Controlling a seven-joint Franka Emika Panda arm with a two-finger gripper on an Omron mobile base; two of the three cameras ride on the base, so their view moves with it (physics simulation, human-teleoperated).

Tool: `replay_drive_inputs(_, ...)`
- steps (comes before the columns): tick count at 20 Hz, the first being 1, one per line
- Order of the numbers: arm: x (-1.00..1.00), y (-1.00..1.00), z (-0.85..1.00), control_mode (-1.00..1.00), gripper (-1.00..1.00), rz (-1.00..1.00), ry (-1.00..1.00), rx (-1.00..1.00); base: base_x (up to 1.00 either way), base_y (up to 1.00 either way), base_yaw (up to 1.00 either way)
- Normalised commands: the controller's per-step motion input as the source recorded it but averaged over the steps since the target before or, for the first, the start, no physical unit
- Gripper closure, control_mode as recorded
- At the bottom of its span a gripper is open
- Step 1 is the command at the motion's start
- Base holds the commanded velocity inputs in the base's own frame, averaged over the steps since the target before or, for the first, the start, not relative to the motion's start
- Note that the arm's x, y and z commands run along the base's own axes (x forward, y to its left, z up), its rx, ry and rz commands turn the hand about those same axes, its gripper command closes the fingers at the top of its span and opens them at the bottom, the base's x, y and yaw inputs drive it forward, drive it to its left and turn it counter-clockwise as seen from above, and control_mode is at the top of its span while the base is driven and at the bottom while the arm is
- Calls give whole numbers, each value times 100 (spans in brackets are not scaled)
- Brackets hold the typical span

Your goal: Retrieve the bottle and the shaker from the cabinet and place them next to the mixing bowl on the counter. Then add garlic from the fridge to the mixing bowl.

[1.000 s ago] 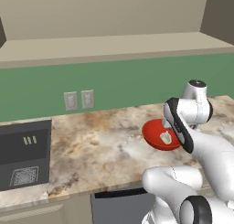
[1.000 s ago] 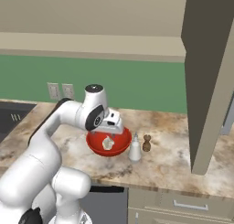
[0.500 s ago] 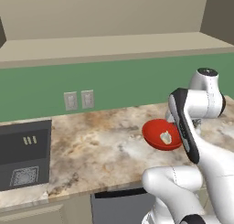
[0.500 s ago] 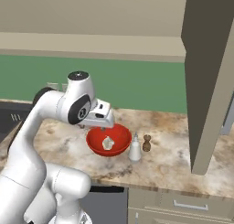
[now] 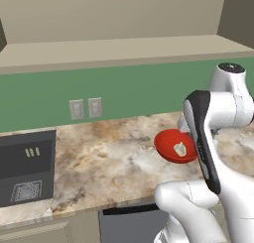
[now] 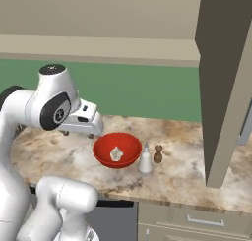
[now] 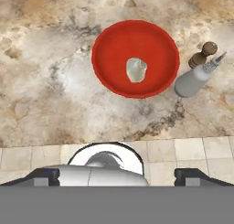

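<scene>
The red mixing bowl [image 7: 109, 45] [image 6: 106, 147] [image 5: 166, 143] sits on the marbled counter [image 7: 45, 81] [image 6: 187, 171] [image 5: 109, 157]. A whitish garlic bulb [image 7: 136, 69] [image 6: 116, 153] [image 5: 179, 149] lies in its middle. Just right of the bowl stand the pale bottle [image 7: 194, 79] [image 6: 145, 160] and the small brown shaker [image 7: 202, 55] [image 6: 158, 154], close together. My gripper [image 6: 78, 134] [image 7: 116, 176] hovers above the counter, left of the bowl in the right base view. It is open, its fingertips [image 7: 45, 175] stand wide apart, and nothing is between them.
A tall cabinet door [image 6: 221, 87] hangs open over the counter's right end. The wall cabinet's bottom shelf runs above the counter. A dark sink [image 5: 25, 167] lies at the left, with wall outlets [image 5: 84, 108] on the green backsplash. Drawers [image 6: 197, 220] sit below the counter.
My hand has lifted away from just above the bowl, moving up and to the left in the right base view. The garlic stays in the bowl. The jaws remain open.
</scene>
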Motion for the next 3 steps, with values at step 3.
replay_drive_inputs(3, -68, 5, 36, -100, -100, 0, 0, 0, 0, 0, 0)
